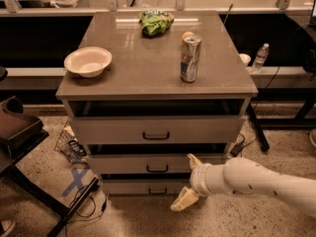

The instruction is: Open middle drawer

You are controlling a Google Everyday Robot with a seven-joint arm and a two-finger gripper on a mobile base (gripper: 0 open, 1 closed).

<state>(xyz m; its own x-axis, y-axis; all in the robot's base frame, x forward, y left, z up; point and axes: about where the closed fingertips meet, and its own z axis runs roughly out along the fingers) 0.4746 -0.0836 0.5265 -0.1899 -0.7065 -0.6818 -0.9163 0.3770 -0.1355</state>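
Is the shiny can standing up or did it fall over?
Standing up: the can sits upright on the cabinet top, its round end facing up. The open gripper is low down, by the middle drawer.

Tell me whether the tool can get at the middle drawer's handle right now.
Probably yes: the open tool sits just right of the handle on the middle drawer, with nothing between them.
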